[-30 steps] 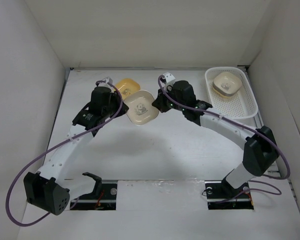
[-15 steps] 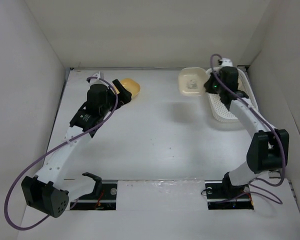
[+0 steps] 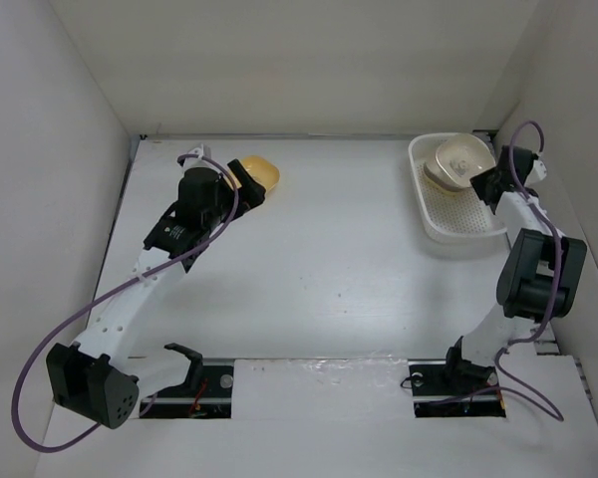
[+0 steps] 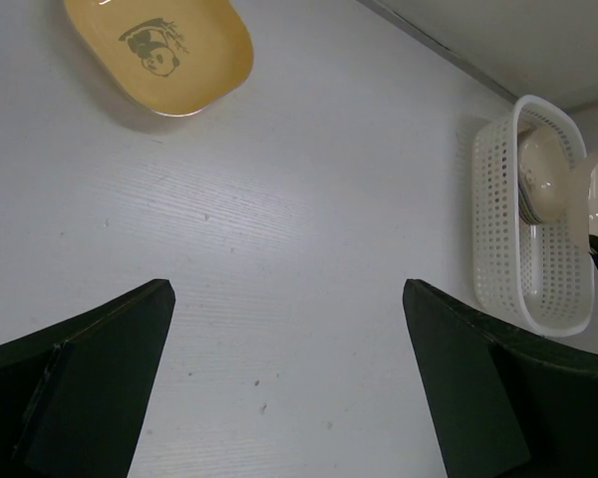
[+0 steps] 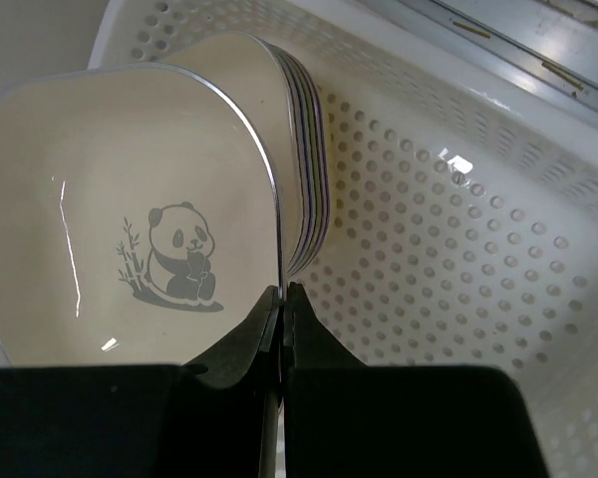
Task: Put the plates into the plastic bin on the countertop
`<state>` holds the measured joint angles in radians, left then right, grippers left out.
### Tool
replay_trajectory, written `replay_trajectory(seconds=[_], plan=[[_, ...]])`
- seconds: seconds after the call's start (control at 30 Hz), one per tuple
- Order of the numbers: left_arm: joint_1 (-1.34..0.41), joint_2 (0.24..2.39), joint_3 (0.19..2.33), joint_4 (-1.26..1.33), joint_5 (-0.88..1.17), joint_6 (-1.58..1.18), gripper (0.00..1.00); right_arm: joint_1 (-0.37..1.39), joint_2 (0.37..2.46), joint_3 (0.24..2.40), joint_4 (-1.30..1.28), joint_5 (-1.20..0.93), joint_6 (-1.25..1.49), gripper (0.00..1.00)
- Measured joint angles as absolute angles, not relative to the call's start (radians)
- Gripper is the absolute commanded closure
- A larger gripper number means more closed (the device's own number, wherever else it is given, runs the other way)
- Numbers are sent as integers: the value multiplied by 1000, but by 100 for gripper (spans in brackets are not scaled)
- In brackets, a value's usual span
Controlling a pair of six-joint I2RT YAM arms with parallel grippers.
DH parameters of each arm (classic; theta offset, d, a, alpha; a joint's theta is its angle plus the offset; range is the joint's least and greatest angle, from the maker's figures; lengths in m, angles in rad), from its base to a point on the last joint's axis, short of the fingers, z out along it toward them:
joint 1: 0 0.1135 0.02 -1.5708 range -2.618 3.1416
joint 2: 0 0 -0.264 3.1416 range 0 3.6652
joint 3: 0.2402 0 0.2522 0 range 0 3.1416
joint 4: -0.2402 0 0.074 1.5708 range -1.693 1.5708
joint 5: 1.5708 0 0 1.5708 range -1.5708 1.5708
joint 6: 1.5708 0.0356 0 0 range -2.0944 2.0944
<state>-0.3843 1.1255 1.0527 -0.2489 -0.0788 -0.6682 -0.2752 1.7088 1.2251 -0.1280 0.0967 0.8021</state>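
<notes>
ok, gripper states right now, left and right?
Left gripper: open, nothing between its fingers.
Right gripper: shut on the rim of the cream plate, over the plastic bin.

You are not getting any readable words, brand names or numbers in these views. The only printing you are seeing is pictures, not lettering: a grey panda with bamboo is showing in the centre of the cream plate (image 5: 130, 179), and a similar panda is showing on the yellow plate (image 4: 164, 50) lying on the counter (image 4: 299, 249).
</notes>
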Motion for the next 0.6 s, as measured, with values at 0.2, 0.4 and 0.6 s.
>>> replay_trajectory(seconds=[0.2,0.4,0.6], plan=[[-384,1126,1053,-247,-78,-670,0,-260,1832,1335,-159,136,888,100],[-384,1126,1050,-242,-78,-670,0,-253,1966,1513,-227,161,881,94],[-384,1136,1047,-240,-80,-670,0,-247,1988,1558,-260,170,849,65]])
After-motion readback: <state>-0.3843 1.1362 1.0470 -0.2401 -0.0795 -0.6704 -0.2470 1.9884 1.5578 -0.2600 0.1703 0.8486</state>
